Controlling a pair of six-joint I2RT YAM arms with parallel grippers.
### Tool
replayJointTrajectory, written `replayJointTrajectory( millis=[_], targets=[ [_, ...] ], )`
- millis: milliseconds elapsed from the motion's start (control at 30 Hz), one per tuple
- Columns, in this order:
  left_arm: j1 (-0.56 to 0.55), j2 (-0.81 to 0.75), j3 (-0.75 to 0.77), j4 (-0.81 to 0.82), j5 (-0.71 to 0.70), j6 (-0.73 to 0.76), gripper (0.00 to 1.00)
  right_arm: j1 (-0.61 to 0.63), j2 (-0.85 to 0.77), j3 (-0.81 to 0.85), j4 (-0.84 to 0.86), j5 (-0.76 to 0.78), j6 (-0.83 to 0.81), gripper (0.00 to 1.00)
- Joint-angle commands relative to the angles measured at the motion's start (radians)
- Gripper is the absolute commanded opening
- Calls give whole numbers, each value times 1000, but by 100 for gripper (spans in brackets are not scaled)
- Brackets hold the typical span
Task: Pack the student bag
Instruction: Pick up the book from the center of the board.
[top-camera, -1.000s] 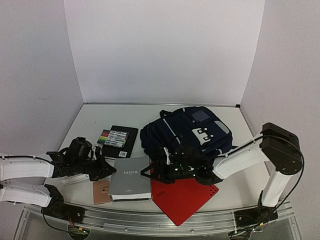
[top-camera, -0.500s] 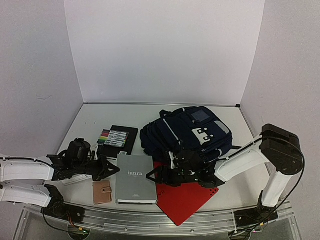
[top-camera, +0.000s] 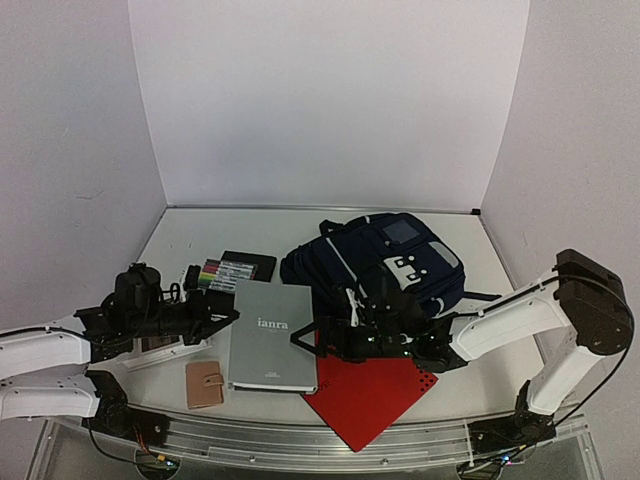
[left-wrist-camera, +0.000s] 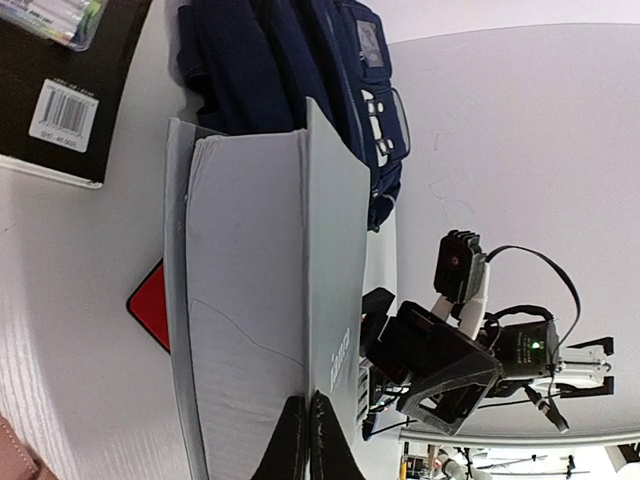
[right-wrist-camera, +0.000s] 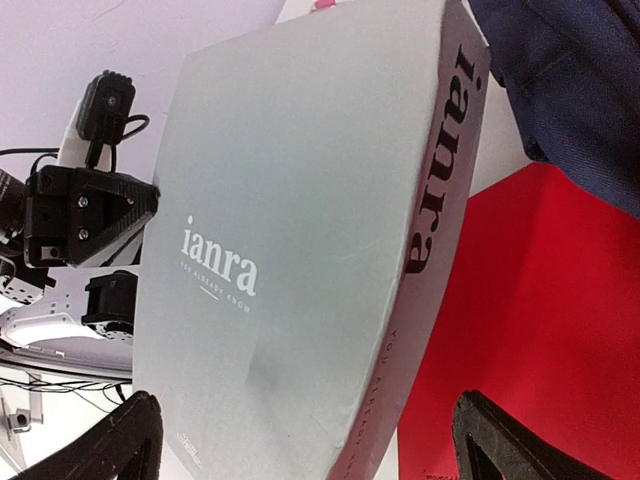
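The student bag (top-camera: 385, 262), a dark navy backpack, lies at the back right of the table; it also shows in the left wrist view (left-wrist-camera: 300, 60) and the right wrist view (right-wrist-camera: 575, 80). A grey "ianra" book (top-camera: 272, 335) is tilted up in front of the bag. My left gripper (top-camera: 228, 317) (left-wrist-camera: 306, 430) is shut on the book's (left-wrist-camera: 250, 300) cover edge. My right gripper (top-camera: 306, 340) (right-wrist-camera: 310, 445) stands wide open at the spine side of the book (right-wrist-camera: 290, 250), one finger on each side of its near corner.
A red folder (top-camera: 372, 395) lies under the book's right side, near the front edge. A clear marker pack (top-camera: 235, 272) sits on a black book behind the left gripper. A tan wallet (top-camera: 204, 384) lies at the front left.
The left gripper has shut on the book's cover edge. The right gripper has stayed wide open. The book has shifted away from the front edge toward the bag and tilted up.
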Motion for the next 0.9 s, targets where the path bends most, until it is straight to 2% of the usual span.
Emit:
replayJointTrajectory(
  millis=[0,233,300,500,700,733,867],
  targets=[
    [-4,-16,94,71,45,0,0,0,-29,20,62,-49,-8,98],
    [-4,0,126,153,113,13,0,0,-22,38,90,-81,-4,98],
    [-5,18,134,162,140,12,0,1,-36,37,137,-104,5,95],
    [-5,89,118,264,214,-13,0,2,-96,38,227,-134,23,70],
    [-5,135,130,260,221,2,0,2,-159,15,230,-104,19,44],
    [-5,138,131,248,215,7,2,3,-169,10,230,-98,19,40],
    [-5,135,134,187,194,38,24,2,-215,-3,206,-66,20,28]
  ],
)
